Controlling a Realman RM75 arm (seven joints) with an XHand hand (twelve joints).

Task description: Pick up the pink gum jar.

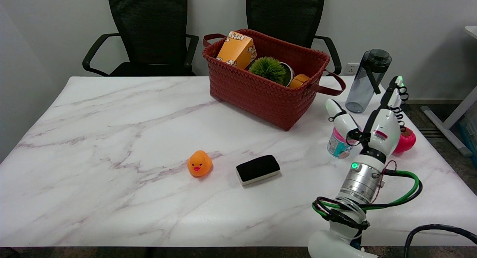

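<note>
Jar (338,145) stands upright at the table's (111,138) 3 o'clock, just left of the right hand (374,125). Fingers spread wide, thumb over the pink lid, holding nothing. Likely light, rigid plastic with a slick label, easy to tip. Wrap the mid-body below the lid, thumb opposing fingers.

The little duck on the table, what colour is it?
The duck is orange, with a small red beak. It shows clearly in the head view.
</note>
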